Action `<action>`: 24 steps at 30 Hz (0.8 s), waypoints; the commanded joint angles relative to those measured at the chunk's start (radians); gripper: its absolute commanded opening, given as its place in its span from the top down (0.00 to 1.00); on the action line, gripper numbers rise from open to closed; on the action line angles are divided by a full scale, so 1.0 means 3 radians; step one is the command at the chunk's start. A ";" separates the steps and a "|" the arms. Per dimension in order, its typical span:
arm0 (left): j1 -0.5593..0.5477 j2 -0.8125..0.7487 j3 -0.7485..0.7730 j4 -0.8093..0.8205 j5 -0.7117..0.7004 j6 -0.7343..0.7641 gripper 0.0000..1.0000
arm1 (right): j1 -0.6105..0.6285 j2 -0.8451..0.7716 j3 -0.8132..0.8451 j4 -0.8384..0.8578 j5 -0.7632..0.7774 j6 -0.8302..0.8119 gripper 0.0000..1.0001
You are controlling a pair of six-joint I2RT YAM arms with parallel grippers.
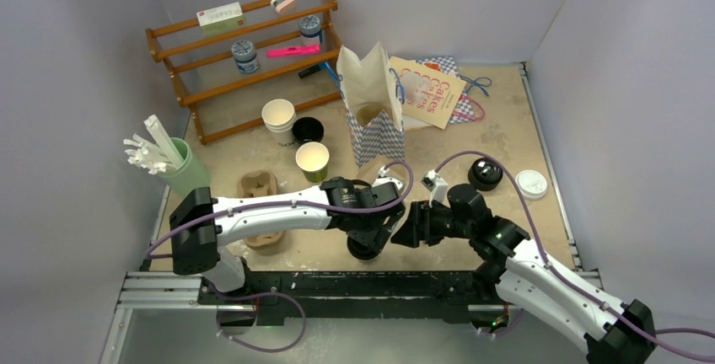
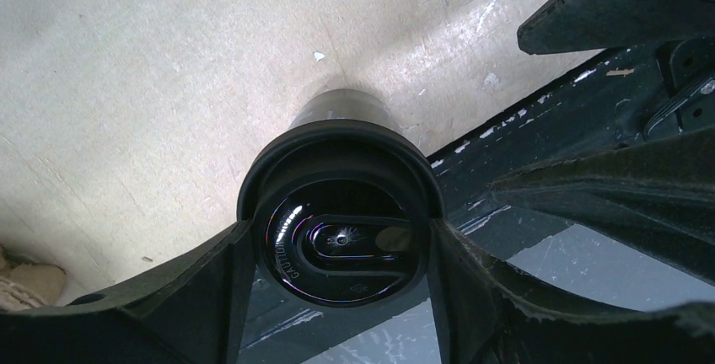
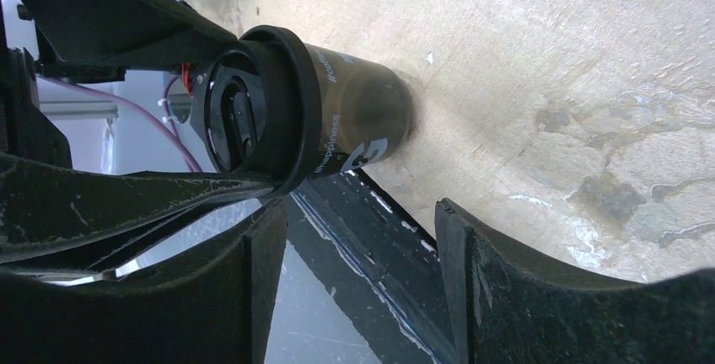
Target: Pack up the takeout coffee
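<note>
At the table's (image 1: 506, 128) near edge the takeout coffee (image 3: 337, 120) stood lidded, the left gripper (image 1: 375, 236) clamped on its lid's rim. The right gripper (image 3: 358, 246) gaped empty beside it. Farther back stood an empty green cup (image 1: 312, 160), stacked white cups (image 1: 278, 120), then an open paper bag (image 1: 371, 99).

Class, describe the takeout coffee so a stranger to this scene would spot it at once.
Find the table's near edge, midway between the two arm bases. There the left gripper clasps the coffee, a small black cup. Unlike the open green cup and white cups farther back, it wears a black sip lid.
</note>
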 commanded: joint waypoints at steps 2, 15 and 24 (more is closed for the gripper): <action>0.0017 0.0194 -0.0224 -0.0170 0.0166 0.0021 0.53 | -0.0016 -0.0083 0.0118 -0.0043 0.0067 -0.0003 0.34; 0.0080 0.0510 0.0061 -0.0602 0.0015 -0.0416 0.58 | -0.0015 -0.0411 0.0016 0.0262 0.0221 -0.0001 0.35; 0.0168 0.0754 0.0407 -0.1077 -0.0103 -0.0795 0.63 | -0.0015 -0.0962 -0.0443 0.1006 0.0392 0.0160 0.39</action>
